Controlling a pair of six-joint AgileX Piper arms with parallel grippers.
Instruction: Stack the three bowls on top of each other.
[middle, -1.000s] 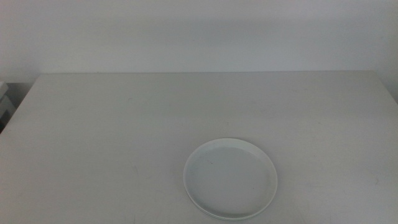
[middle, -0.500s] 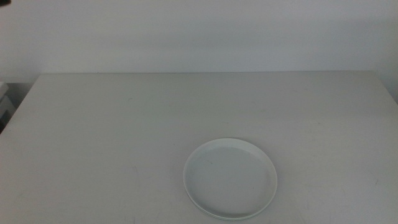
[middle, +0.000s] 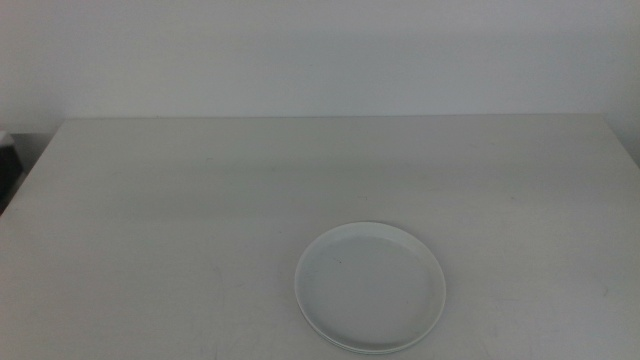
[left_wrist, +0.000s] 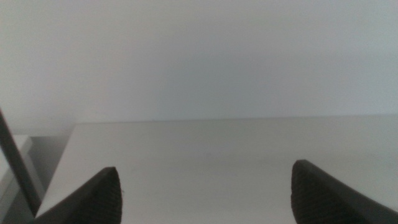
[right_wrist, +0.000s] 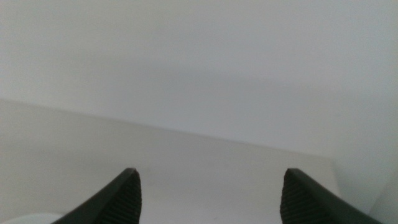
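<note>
One pale white bowl (middle: 370, 287) lies on the table (middle: 200, 200), front and a little right of centre. A doubled rim line shows along its front edge; I cannot tell whether other bowls lie under it. No mint green or grey bowl shows separately. Only a dark bit of my left arm is in the middle view, at the far left edge. My left gripper (left_wrist: 204, 167) is open and empty, held over the table and facing the back wall. My right gripper (right_wrist: 209, 170) is open and empty, also facing the wall above the table.
The white table runs to a plain wall (middle: 320, 50) at the back. A dark gap (middle: 10, 150) shows past the table's left edge. A thin dark bar (left_wrist: 15, 162) stands beside the table in the left wrist view.
The bowl has not moved. A pale object at the far left edge of the middle view is now partly hidden, and a dark speck seen in the top left corner has left.
</note>
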